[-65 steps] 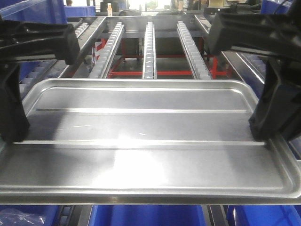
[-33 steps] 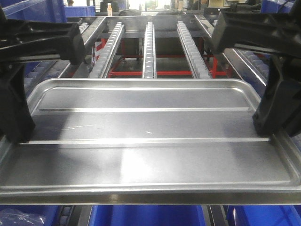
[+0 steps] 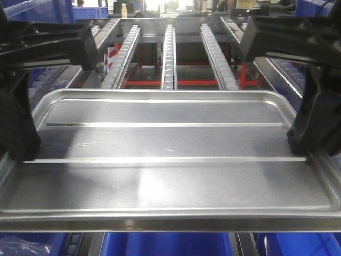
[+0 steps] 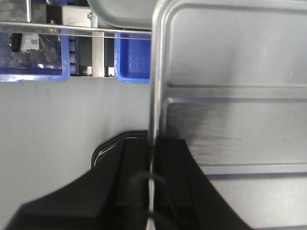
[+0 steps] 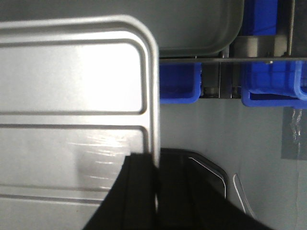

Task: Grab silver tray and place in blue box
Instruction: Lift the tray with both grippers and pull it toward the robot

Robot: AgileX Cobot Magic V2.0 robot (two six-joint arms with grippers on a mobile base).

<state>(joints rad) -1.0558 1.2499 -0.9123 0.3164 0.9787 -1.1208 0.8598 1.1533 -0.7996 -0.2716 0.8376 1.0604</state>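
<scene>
1. Looks to be in the carry step: holds the silver tray (image 3: 170, 144) in the air, roughly level, slung between both arms in front of the roller rails (image 3: 169, 53).
2. Pinches the tray's left short rim with the left end effector (image 4: 152, 160), closed almost fully with one finger on each side of the raised lip and nothing else in its grip.
3. Clamps the right short rim the same way with the right end effector (image 5: 156, 167), narrowed onto the thin metal edge.
4. Shows bright-blue plastic under the tray's near edge in the front view, probably the blue box (image 3: 165, 245); cannot tell its full outline from here.
5. Calls next, by judgement, for moving both arms together at matched spacing until the tray is centred over the box, lowering it level, then opening both sides at once.
6. Risks slip or twist if one side leads, given smooth metal and a shallow lip.
7. Reads as thin brushed steel: rounded corners, low rim, two long straight ridges across the floor, soft glare.
8. Shows further blue bins (image 4: 134, 57) of moulded plastic in the wrist views.
</scene>
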